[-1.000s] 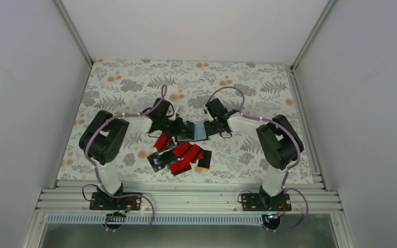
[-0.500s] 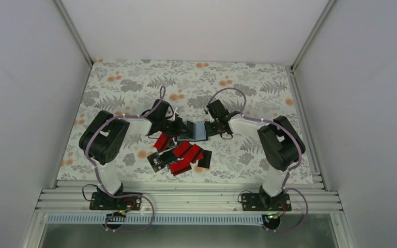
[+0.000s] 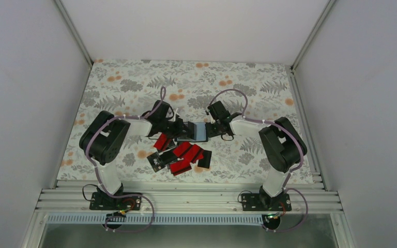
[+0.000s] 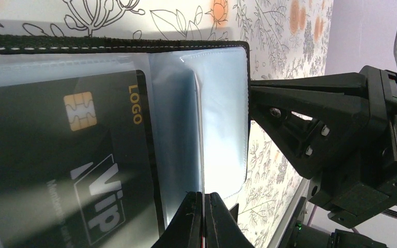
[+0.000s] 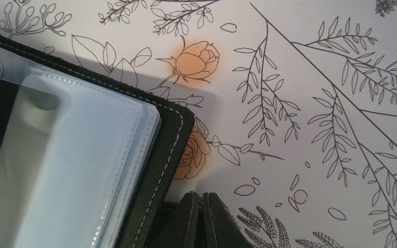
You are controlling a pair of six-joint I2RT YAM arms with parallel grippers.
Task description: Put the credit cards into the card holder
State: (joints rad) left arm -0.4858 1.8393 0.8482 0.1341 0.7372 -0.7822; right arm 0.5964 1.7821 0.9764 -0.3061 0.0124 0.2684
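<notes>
Nearest the arm bases is a loose pile of credit cards (image 3: 180, 155) on the table (image 3: 129, 82). Red and black cards overlap, so the count is unclear. Neither arm touches the pile.

Just beyond the pile is the card holder (image 3: 200, 132), open and spanned between the two arms. The left gripper (image 4: 204, 212) is closed, tips pinched on a thin leaf seen edge-on. It looks like one of the holder's clear sleeves (image 4: 222, 103), lifted to open a pocket, but a card held edge-on can't be ruled out. The right gripper (image 5: 202, 206) is closed too, apparently clamped on the black stitched cover at the holder's opposite edge. The left wrist view shows its tips meeting that edge. The likely reason is that the right arm keeps the holder open and steady while the left works the sleeves.

One black card (image 4: 82, 150) with a gold chip and "LOGO" / "VIP" print sits inside a sleeve, on the left in the left wrist view. So at least one card is in. The sleeve beside it looks unfilled, light blue-grey.

Hard to tell:
- Whether the holder rests on the table or is raised a little: the top view is too small and the wrist views too close.
- The holder's left end is cut off in both wrist views.
- How many lower sleeves are filled is hidden.
- The right gripper's contact point sits at the frame's bottom edge, mostly cut off.

Farther back, the flower-print table runs to the white walls (image 3: 196, 26).
</notes>
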